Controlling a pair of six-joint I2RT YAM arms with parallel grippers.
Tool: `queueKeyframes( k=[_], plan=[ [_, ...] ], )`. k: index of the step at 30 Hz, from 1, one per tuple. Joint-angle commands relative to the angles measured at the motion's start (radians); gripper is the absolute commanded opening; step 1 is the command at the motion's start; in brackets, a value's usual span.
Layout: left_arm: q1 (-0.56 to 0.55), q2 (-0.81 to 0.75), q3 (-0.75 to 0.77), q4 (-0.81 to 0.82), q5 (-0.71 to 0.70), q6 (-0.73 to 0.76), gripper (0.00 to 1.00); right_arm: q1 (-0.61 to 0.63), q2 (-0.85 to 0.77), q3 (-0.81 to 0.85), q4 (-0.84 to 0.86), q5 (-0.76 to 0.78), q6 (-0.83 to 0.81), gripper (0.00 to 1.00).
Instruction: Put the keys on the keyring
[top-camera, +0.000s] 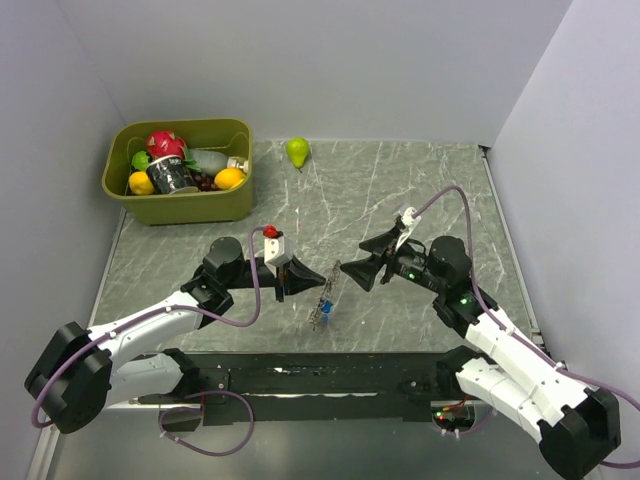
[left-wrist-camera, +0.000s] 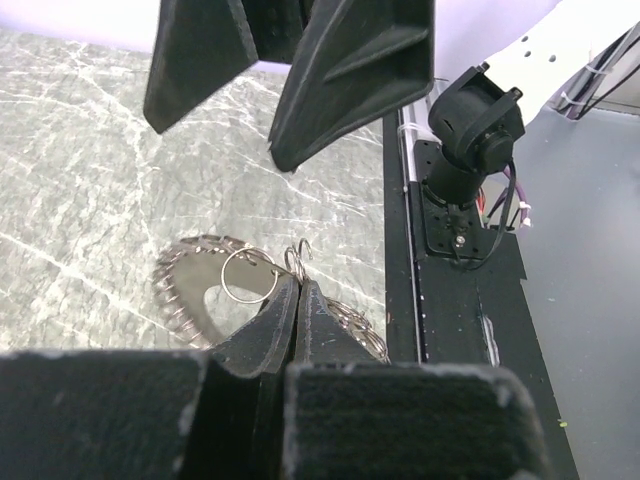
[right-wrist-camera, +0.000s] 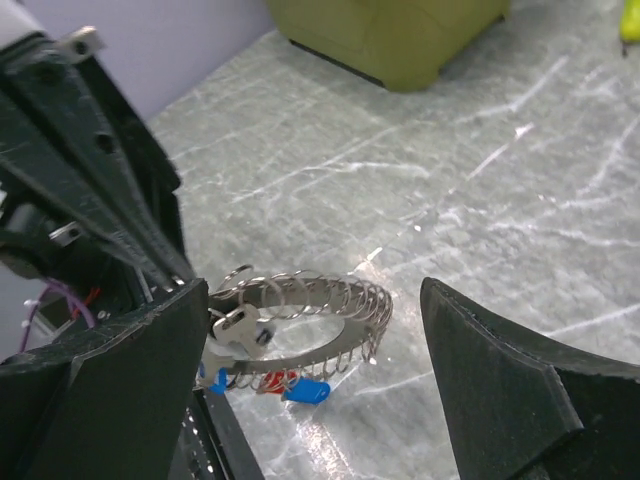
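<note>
Grey keyring (right-wrist-camera: 345, 300) clamped in left pincer (left-wrist-camera: 297, 295); right pincer (top-camera: 350, 273) spread wide.

From above and behind my bases, the top camera looks down on the whole grey marbled tabletop (top-camera: 400, 190) — the far view. My left wrist camera sights closely along my left gripper (left-wrist-camera: 297, 285) toward the black base joint of my right arm (left-wrist-camera: 475, 125). My right wrist camera peers through my right gripper (right-wrist-camera: 310, 290) toward the far-left corner. All three share the thin grey toothed metal keyring (top-camera: 325, 296).
</note>
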Motion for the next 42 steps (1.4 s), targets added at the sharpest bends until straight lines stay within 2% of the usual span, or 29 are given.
queueKeyframes(
  k=[1, 4, 5, 8, 10, 11, 16, 23, 27, 31, 42],
  plan=[
    [-0.007, -0.006, 0.058, 0.077, 0.040, 0.001, 0.01, -0.030, -0.011, -0.006, 0.100, -0.174, -0.036, 0.91],
    [-0.010, 0.001, 0.069, 0.080, 0.046, -0.003, 0.01, -0.040, 0.010, -0.004, 0.152, -0.320, -0.029, 0.83],
    [-0.012, 0.003, 0.073, 0.083, 0.048, -0.005, 0.01, -0.040, 0.021, -0.004, 0.190, -0.357, -0.010, 0.76],
    [-0.013, 0.008, 0.082, 0.083, 0.052, -0.007, 0.01, -0.043, 0.065, 0.011, 0.228, -0.473, 0.016, 0.66],
    [-0.016, 0.012, 0.088, 0.083, 0.058, -0.008, 0.01, -0.045, 0.090, 0.014, 0.281, -0.545, 0.036, 0.62],
    [-0.016, 0.014, 0.093, 0.080, 0.059, -0.008, 0.01, -0.043, 0.113, 0.016, 0.298, -0.565, 0.053, 0.57],
    [-0.019, 0.017, 0.101, 0.074, 0.072, -0.010, 0.01, -0.043, 0.162, 0.031, 0.334, -0.625, 0.073, 0.49],
    [-0.024, 0.014, 0.110, 0.062, 0.085, -0.010, 0.01, -0.045, 0.168, 0.040, 0.315, -0.610, 0.056, 0.47],
    [-0.025, 0.015, 0.113, 0.057, 0.091, -0.011, 0.01, -0.043, 0.176, 0.042, 0.317, -0.616, 0.065, 0.39],
    [-0.025, 0.008, 0.108, 0.047, 0.080, -0.004, 0.01, -0.047, 0.136, 0.046, 0.271, -0.581, 0.039, 0.39],
    [-0.027, 0.015, 0.110, 0.042, 0.075, -0.008, 0.01, -0.070, 0.067, 0.054, 0.192, -0.544, -0.001, 0.51]
  ],
)
